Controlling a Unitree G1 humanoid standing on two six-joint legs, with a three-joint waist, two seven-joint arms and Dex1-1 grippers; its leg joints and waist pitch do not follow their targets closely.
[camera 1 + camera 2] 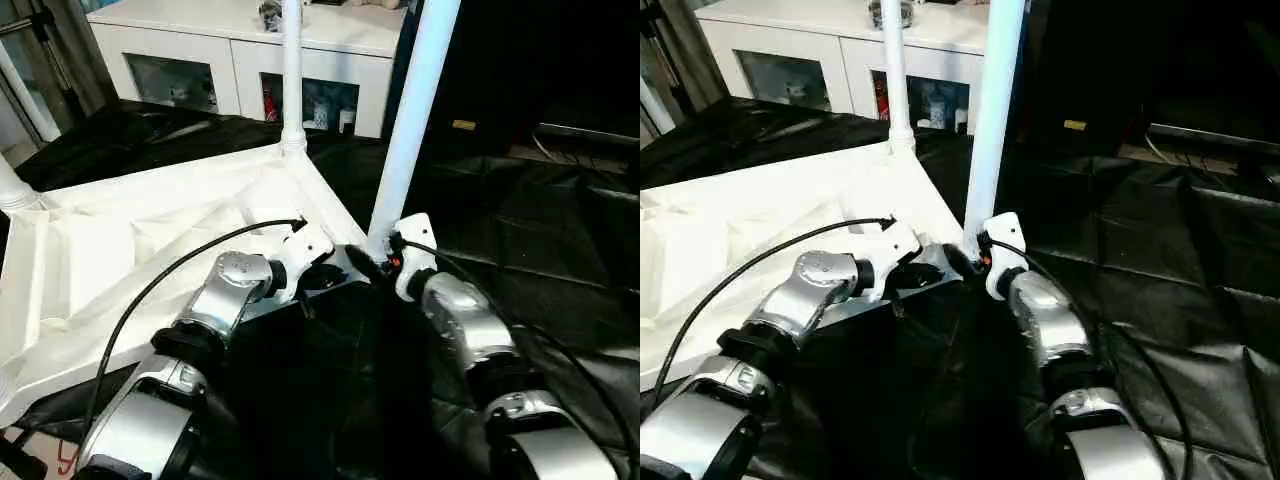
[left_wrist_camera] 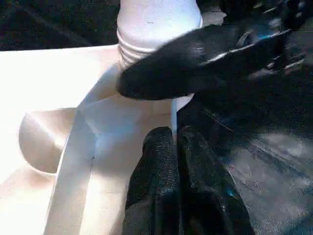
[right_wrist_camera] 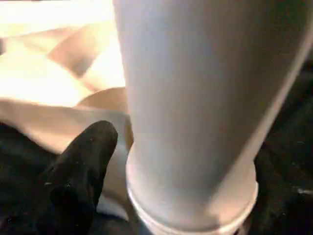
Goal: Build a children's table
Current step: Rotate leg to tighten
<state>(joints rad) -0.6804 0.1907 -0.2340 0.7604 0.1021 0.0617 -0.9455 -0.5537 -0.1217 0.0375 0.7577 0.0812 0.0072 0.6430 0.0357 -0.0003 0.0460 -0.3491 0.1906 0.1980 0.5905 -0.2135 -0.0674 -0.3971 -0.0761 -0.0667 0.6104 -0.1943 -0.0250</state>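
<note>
Both forearms angle inward: left gripper [image 2: 177,147] fingers shut by tabletop [image 1: 120,240] corner, right gripper [image 1: 372,262] fingers open round leg [image 1: 412,120].

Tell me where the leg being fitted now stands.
In the head views, the leg rises at the tabletop's near right corner, just ahead of the right gripper, with another leg upright at the far corner behind it.
</note>
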